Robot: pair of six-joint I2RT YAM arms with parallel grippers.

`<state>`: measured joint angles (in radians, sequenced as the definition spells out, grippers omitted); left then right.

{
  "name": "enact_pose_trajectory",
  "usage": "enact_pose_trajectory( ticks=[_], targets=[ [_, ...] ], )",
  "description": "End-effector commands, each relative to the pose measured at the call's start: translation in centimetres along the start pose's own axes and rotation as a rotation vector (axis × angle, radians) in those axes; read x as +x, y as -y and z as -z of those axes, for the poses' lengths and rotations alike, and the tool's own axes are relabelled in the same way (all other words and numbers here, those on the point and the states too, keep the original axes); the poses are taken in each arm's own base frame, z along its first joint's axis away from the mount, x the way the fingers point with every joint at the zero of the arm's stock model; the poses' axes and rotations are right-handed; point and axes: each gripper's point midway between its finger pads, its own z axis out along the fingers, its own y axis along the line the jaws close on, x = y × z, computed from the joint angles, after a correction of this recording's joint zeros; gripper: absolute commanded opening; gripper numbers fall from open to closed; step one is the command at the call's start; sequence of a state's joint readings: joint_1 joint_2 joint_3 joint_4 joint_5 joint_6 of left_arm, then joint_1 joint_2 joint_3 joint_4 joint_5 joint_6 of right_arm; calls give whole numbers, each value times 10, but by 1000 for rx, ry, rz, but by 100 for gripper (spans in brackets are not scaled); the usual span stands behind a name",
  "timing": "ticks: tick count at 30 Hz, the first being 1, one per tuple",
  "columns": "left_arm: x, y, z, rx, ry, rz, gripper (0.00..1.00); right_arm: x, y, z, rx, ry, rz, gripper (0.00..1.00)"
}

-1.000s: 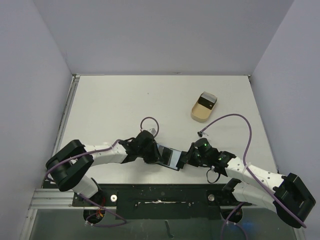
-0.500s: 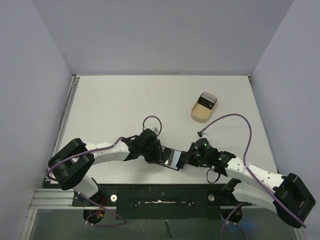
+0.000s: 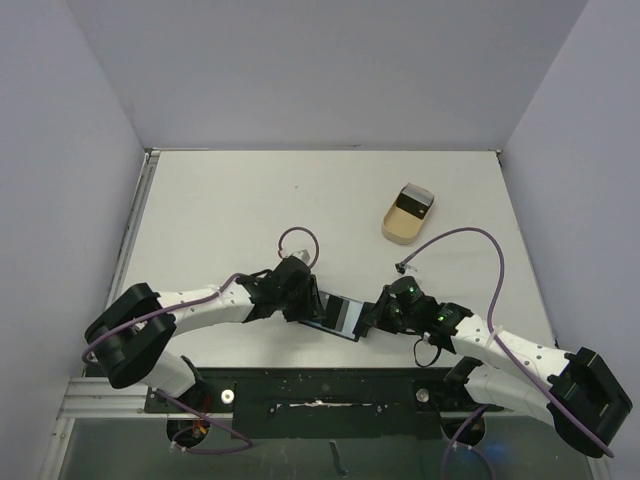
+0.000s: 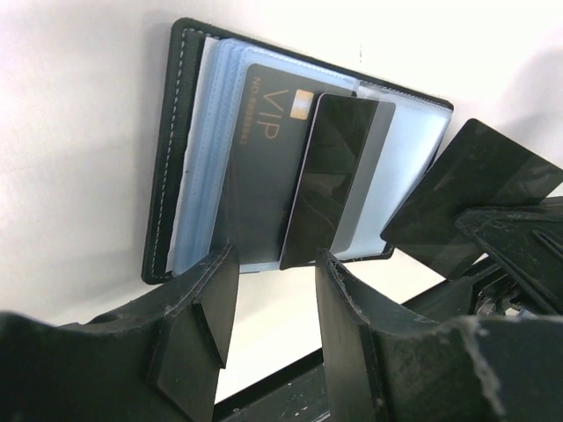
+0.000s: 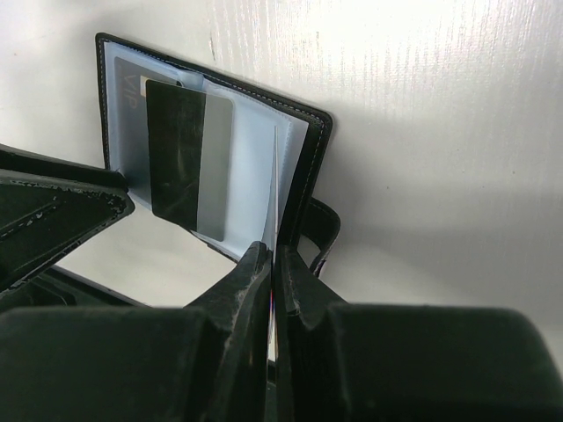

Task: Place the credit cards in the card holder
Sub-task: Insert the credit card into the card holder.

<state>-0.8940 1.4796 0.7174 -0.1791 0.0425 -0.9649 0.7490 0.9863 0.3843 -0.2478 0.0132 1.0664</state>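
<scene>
At the near edge of the table (image 3: 230, 210), the card holder (image 4: 198, 158) is lying open and flat between the two arms, its black cover down and its bluish clear sleeves facing up. The left gripper (image 4: 274, 268) is hovering just on the card holder's left side, its jaws standing apart with only bare table showing between them, gripping nothing. Just past its fingertips, a glossy dark card (image 4: 339, 176) is resting slanted across the card holder's sleeves. Its far end is lying over the pocket and its near end is sticking out past the card holder's edge. Whether that far end is sitting inside a sleeve or only on top of it cannot be told. Beside it, toward the card holder's left cover, a black VIP card (image 4: 264, 149) is sitting tucked under a clear sleeve.

On the card holder's right side, the right gripper (image 5: 271, 255) is pinching a thin dark card on edge, its jaws pressed together on it. The snap strap (image 5: 321, 233) is curling out from the cover just beside those fingers.

Beyond the card holder, to its right and well apart from it, a beige oval tray (image 3: 400, 228) is sitting on the table. It is holding a tan-gold card (image 3: 407, 206), with something dark at its far end.
</scene>
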Motion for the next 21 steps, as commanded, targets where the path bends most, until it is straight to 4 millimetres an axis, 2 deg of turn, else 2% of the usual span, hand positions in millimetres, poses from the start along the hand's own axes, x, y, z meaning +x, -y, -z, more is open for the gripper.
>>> enact_pose_trajectory(
  ticks=[1, 10, 17, 21],
  targets=[
    [-22, 33, 0, 108, 59, -44, 40, -7, -3, 2, 3, 35, 21, 0],
    [-18, 40, -15, 151, 28, -63, 39, -6, -2, 1, 3, 34, 19, 0],
    [-12, 55, -17, 219, -5, -73, 36, -4, -1, -1, 2, 27, 20, 0],
    [-8, 70, -15, 283, -15, -93, 33, -4, -1, -2, 5, 26, 20, 0]
  ],
)
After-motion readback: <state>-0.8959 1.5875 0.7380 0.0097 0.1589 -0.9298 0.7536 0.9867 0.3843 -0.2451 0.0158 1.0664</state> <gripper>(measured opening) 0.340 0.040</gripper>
